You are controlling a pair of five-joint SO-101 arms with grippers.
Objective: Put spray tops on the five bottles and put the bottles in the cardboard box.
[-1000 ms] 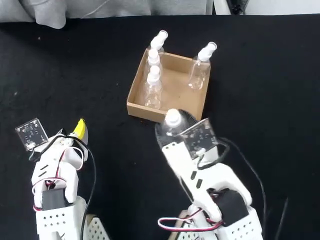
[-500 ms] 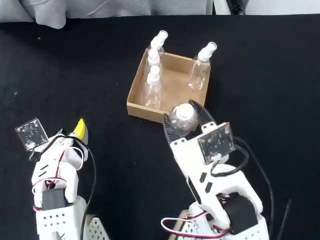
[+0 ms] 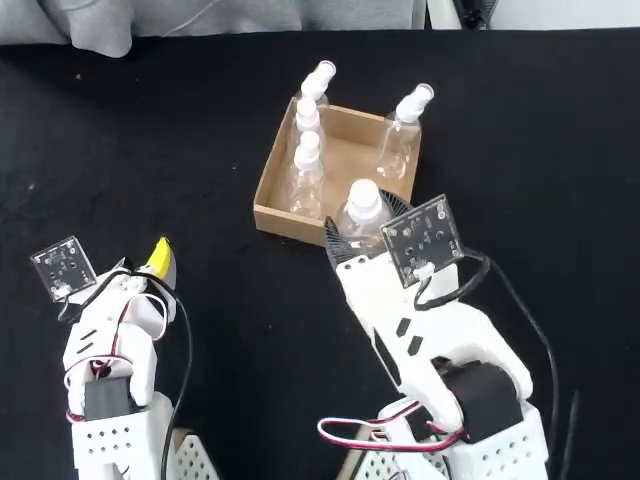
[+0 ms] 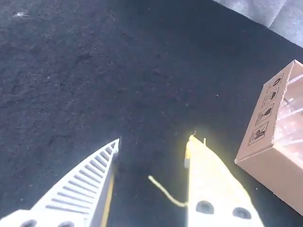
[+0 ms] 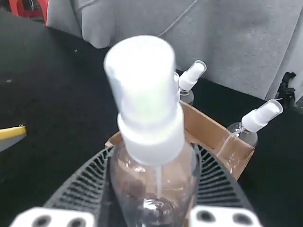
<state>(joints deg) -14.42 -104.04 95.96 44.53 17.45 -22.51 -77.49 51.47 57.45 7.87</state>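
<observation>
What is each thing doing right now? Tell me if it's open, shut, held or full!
Left hand: open, holding nothing.
Right hand: shut on the held bottle.
Held bottle: spray top on, upright, by the box's near edge.
Cardboard box: open on top, with bottles inside.
Four bottles: spray tops on, inside the box.

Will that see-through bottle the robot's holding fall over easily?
Probably light: the clear bottle looks empty. It may tip easily, being tall and narrow with a spray top up high. Its smooth sides could slip, though the right gripper grips both sides.
</observation>
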